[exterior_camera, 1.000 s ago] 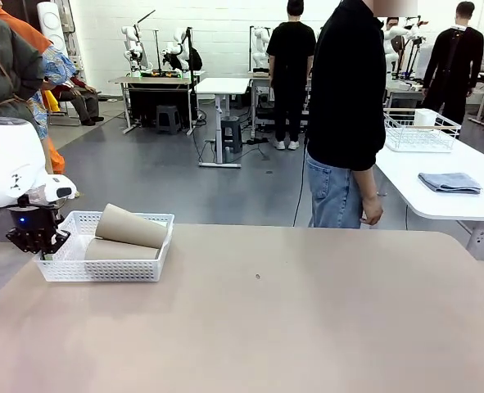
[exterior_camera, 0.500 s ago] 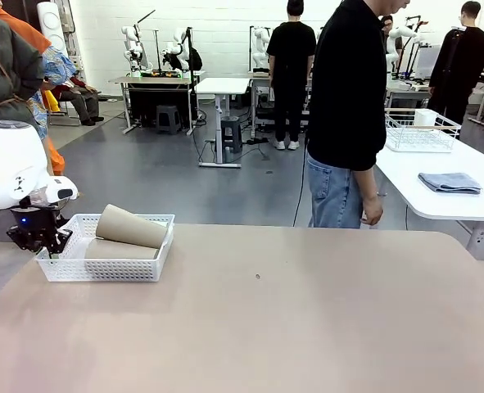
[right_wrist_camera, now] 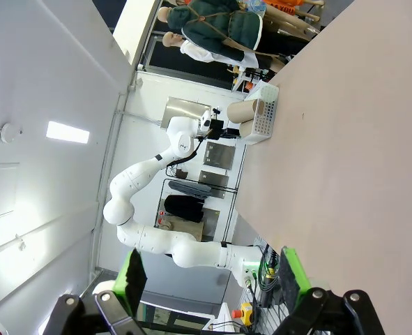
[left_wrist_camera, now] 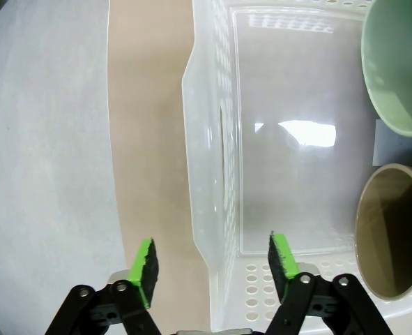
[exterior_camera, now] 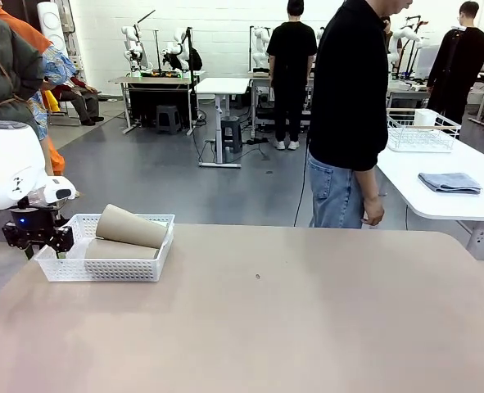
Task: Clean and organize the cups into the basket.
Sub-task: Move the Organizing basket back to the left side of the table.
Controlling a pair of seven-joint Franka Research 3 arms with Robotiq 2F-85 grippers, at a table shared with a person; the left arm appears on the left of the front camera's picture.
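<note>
Here the left gripper (left_wrist_camera: 211, 262) (jaws apart) straddles the basket (left_wrist_camera: 204, 132) rim

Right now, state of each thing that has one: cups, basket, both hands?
tan cups: two, lying on their sides in the basket, one stacked on the other
mint green cup: lying in the basket, mouth toward the left hand
basket: upright at the table's left end, holding the cups
left hand: open, straddling the basket's wall
right hand: open, empty

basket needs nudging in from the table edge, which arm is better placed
Left, probably. The left gripper hangs open right at the basket end wall, one finger on each side of the rim. The right gripper is open and points far across the table.
</note>
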